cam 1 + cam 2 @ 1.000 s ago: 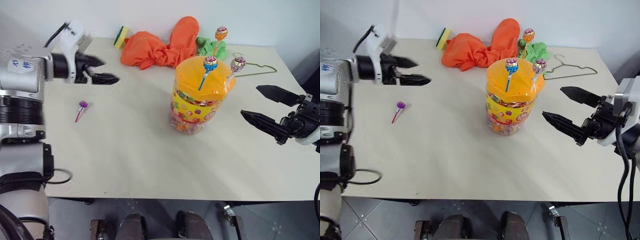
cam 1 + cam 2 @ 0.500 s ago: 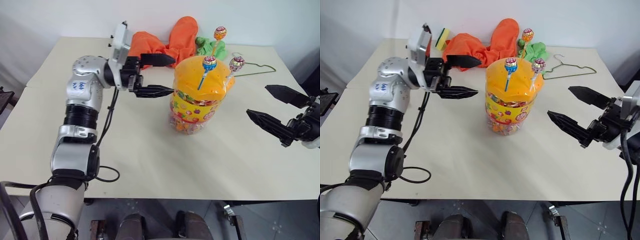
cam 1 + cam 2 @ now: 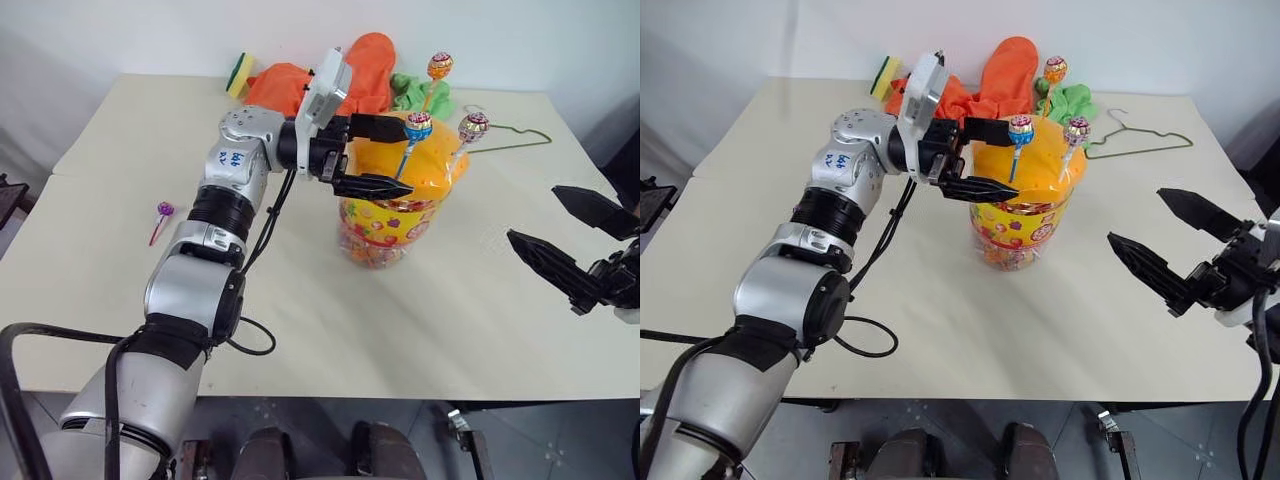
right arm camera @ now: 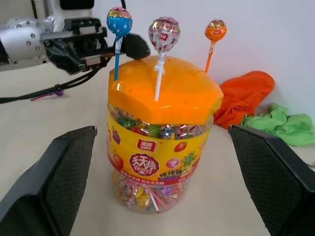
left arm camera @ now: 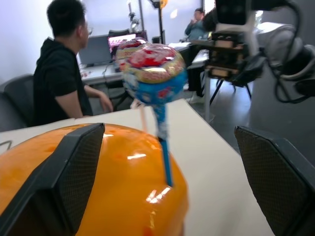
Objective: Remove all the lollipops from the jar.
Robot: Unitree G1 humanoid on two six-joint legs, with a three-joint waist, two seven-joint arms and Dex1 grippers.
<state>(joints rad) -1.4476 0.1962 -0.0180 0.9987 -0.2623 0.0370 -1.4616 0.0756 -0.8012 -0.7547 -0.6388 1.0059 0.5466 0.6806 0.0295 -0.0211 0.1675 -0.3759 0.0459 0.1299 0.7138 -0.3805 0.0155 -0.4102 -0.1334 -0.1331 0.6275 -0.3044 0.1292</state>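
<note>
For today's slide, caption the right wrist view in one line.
Three lollipops stand in the jar's orange lid as the open left gripper nears.

The clear plastic jar with domed orange lid [image 3: 398, 190] stood mid-table, three wrapped lollipops on thin sticks [image 3: 419, 128] rising from its top. The left gripper's black fingers [image 3: 372, 155] straddled the lid from nine o'clock, spread wide, the blue-wrapped lollipop [image 5: 153, 73] in the gap ahead. At twelve o'clock, crumpled orange cloth [image 3: 300, 85], green cloth [image 3: 420, 92] and a wire hanger [image 3: 510, 135] crowded the far edge. Bare beige tabletop [image 3: 300, 300] lay open from three to six o'clock, where the right gripper [image 3: 570, 245] hovered, fingers apart.
</note>
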